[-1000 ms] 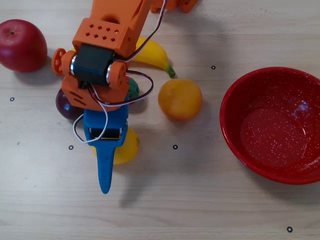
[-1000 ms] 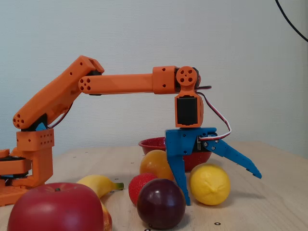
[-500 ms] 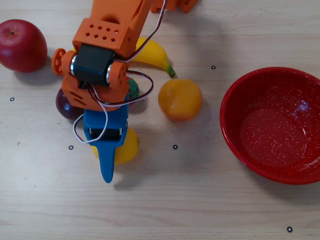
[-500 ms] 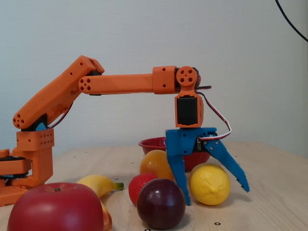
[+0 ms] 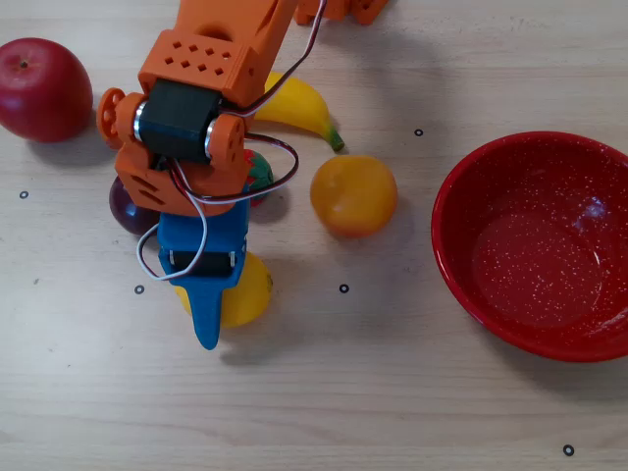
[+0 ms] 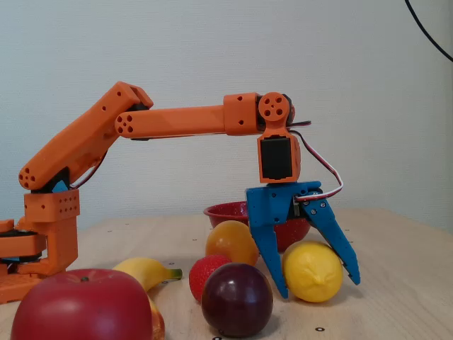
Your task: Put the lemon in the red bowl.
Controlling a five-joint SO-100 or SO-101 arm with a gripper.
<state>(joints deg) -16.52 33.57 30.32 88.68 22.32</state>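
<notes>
Yellow lemon (image 6: 312, 272), white-speckled red bowl (image 5: 535, 245)

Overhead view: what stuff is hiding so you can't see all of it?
- The lemon: in the overhead view the blue gripper covers most of it.
- The dark plum and the strawberry: the orange arm hides most of each.
- The banana: its upper end runs under the arm.
- The red bowl: cut off by the right edge.
- Whether the gripper squeezes the lemon: not clear from above.
</notes>
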